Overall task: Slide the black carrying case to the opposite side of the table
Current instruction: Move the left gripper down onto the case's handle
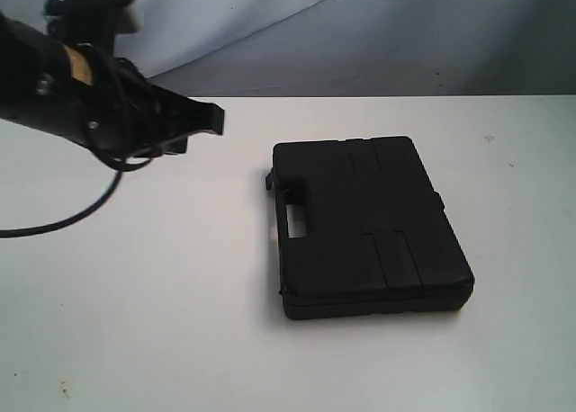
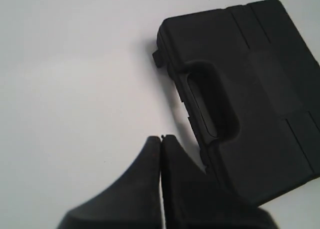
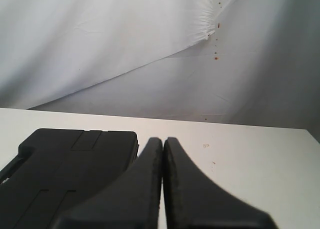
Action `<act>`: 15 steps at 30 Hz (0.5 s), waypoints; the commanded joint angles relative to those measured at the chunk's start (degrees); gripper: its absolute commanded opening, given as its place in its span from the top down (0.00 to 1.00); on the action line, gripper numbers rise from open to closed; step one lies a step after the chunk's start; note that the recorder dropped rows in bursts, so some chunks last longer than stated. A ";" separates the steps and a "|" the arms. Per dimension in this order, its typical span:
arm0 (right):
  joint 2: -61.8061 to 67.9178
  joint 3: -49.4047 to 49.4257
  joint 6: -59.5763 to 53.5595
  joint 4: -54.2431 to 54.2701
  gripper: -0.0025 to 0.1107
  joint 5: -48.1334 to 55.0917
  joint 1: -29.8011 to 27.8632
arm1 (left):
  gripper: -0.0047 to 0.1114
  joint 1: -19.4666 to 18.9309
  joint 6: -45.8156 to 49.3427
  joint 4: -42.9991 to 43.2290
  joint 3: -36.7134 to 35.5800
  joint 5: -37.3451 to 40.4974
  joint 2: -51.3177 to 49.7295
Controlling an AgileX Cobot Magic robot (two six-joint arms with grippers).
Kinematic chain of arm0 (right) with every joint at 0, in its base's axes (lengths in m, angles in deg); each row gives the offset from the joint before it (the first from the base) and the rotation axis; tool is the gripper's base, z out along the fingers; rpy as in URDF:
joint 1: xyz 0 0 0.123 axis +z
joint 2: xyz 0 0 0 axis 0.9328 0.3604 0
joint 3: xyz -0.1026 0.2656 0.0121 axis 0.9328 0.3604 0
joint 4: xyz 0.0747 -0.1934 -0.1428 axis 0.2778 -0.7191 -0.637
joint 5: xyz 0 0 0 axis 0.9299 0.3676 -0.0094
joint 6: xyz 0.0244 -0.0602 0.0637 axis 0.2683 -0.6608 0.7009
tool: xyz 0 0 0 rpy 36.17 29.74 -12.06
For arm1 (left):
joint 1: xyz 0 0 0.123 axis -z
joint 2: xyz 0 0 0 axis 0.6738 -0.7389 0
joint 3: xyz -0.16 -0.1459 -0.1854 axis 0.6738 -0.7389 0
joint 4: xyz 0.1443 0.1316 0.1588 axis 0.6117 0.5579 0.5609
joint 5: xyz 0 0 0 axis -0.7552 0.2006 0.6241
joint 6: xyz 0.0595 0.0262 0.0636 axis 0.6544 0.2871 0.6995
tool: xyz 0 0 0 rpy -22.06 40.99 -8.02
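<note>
Exterior view: the left gripper (image 1: 212, 120), closed on nothing, hung well apart from the case (image 1: 369, 223); a low, centred push at its handle side should have kept it straight.

Backdrop only. A white sheet (image 3: 100, 39) is hung behind the far edge of the bench (image 3: 260, 159), and fine wrinkles are seen across it. Its lower edge is cut diagonally; in the exterior view it is seen rising toward the right. At the high end the cloth is bunched into small pleats (image 3: 204, 29). Under that edge a greyer, shadowed panel (image 3: 225, 89) is exposed, running down to the bench's far edge. Small brown specks (image 3: 216, 58) are scattered on the panel just beside the pleats. In the exterior view the sheet is seen at upper left and the panel at upper right. Material cannot be told.
</note>
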 commanded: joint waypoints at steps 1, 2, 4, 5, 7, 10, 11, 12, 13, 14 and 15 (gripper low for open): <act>-0.32 0.19 -0.03 -0.84 0.98 0.16 -0.34 | 0.96 3.20 -3.85 1.01 6.18 2.46 -9.89; -0.32 0.19 -0.03 -0.84 0.98 0.16 -0.34 | 0.96 3.31 -4.60 1.01 7.56 3.13 -11.65; -0.32 0.19 -0.03 -0.84 0.98 0.16 -0.34 | 0.96 3.64 -5.83 0.58 11.75 5.45 -16.44; -0.32 0.19 -0.03 -0.84 0.98 0.16 -0.34 | 0.96 3.64 -6.74 0.58 14.46 7.39 -19.64; -0.32 0.19 -0.03 -0.84 0.98 0.16 -0.34 | 0.96 3.64 -7.81 0.58 17.00 9.10 -22.26; -0.32 0.19 -0.03 -0.84 0.98 0.16 -0.34 | 0.96 3.64 -8.52 -0.20 20.70 10.47 -25.92; -0.32 0.19 -0.03 -0.84 0.98 0.16 -0.34 | 0.96 3.64 -9.17 -0.57 21.78 10.46 -27.12; -0.32 0.19 -0.03 -0.84 0.98 0.16 -0.34 | 0.96 3.64 -9.26 -0.88 22.59 10.58 -28.22; -0.32 0.19 -0.03 -0.84 0.98 0.16 -0.34 | 0.96 3.64 -9.46 -1.26 23.60 10.58 -29.35; -0.32 0.19 -0.03 -0.84 0.98 0.16 -0.34 | 0.96 3.64 -9.79 -1.26 24.63 11.00 -30.42; -0.32 0.19 -0.03 -0.84 0.98 0.16 -0.34 | 0.96 3.64 -10.06 -1.26 25.50 11.58 -31.34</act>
